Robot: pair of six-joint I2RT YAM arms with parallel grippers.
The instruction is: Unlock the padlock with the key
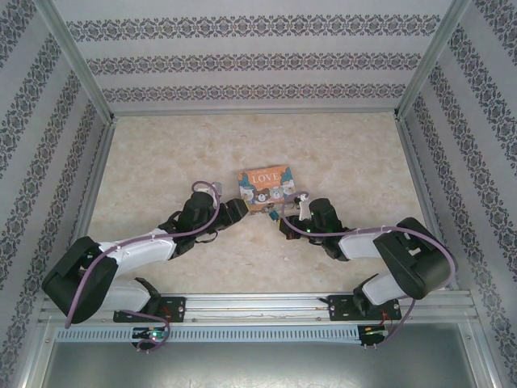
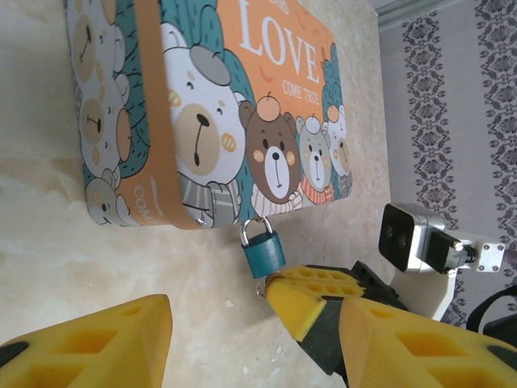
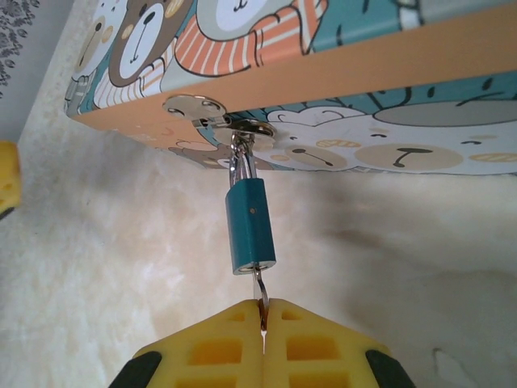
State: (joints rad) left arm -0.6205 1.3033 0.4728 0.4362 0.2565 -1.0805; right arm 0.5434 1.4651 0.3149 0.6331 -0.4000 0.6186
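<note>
A tiny teal padlock (image 3: 250, 226) hangs by its thin silver shackle from the metal hasp (image 3: 242, 127) on the front of the orange "LOVE" tin box (image 1: 266, 186). My right gripper (image 3: 262, 311) is shut on the silver key (image 3: 260, 284), whose blade sits in the keyhole at the padlock's bottom end. In the left wrist view the padlock (image 2: 263, 252) hangs from the hasp with the right gripper (image 2: 273, 287) touching its lower end. My left gripper (image 2: 252, 335) is open with nothing between its fingers (image 2: 89, 347), just left of the padlock and beside the tin's left corner (image 1: 238, 208).
The tin box (image 2: 202, 105) lies flat mid-table, its lid facing up. The right arm's wrist camera (image 2: 412, 236) sits close to the left fingers. Patterned walls (image 1: 242, 61) and metal posts enclose the marbled tabletop (image 1: 161, 153). Small white flecks (image 2: 230, 304) lie near the padlock.
</note>
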